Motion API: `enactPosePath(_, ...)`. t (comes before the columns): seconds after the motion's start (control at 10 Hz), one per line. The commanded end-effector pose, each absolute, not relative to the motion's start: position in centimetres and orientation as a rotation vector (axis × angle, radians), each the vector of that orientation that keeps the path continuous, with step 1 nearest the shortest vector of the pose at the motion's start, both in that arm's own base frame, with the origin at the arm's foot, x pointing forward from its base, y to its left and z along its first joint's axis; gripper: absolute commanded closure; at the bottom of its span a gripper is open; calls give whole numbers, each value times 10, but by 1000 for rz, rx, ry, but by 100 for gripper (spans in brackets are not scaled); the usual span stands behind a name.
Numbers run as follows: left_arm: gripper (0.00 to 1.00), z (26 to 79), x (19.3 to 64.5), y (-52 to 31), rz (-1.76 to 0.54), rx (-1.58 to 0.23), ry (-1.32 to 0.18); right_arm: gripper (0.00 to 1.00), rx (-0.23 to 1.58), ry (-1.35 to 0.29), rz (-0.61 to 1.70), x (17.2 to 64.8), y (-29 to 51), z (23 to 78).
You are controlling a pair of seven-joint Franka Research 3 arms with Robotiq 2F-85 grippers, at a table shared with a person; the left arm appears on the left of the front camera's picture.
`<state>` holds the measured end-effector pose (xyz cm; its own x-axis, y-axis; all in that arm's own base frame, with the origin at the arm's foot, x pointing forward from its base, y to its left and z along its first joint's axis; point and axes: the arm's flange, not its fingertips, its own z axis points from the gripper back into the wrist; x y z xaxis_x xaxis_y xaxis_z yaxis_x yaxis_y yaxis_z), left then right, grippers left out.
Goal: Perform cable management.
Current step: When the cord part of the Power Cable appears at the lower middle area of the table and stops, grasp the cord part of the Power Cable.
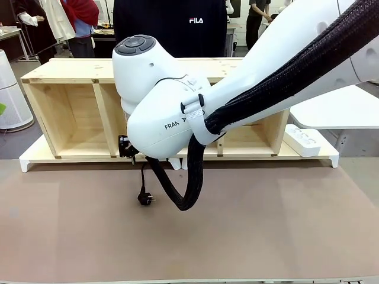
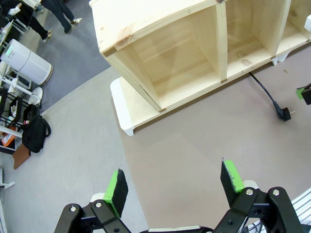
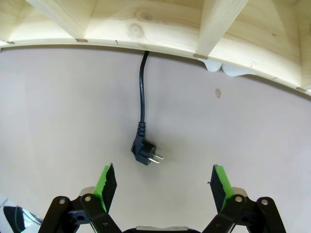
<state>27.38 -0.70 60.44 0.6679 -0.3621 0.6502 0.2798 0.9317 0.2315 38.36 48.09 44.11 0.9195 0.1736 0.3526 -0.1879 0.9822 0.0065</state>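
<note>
So, my right claw (image 3: 162,182) hung jaws apart above the thin black power cord (image 3: 142,92), its chunky round plug (image 3: 144,153) lying flat on the grey-brown bench (image 3: 252,145), a bit off-centre toward one pad. Cord disappeared under the pale pine open-fronted shelf unit (image 3: 146,26). Risks as I judged them: descending off-centre would nudge the plug aside; pinching the prongs would slip; pulling hard could snag the cord under the shelf. My left claw (image 2: 172,187) was apart too, empty, well away.

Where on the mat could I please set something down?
The mat is bare right of the hose, from shelf to near edge, and left of the plug. Crowded around the plug, beneath the open right end effector.
</note>
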Motion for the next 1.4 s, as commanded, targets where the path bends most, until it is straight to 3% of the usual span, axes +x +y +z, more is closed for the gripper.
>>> enactPosePath(0.0,0,605,274,-7,-355,114,-760,0,42,-359,186,384,479,442)
enactPosePath(0.7,0,605,274,-7,-355,114,-760,0,38,-360,183,385,480,441)
enactPosePath(1.3,0,605,274,-7,-355,114,-760,0,192,-267,111,400,494,391)
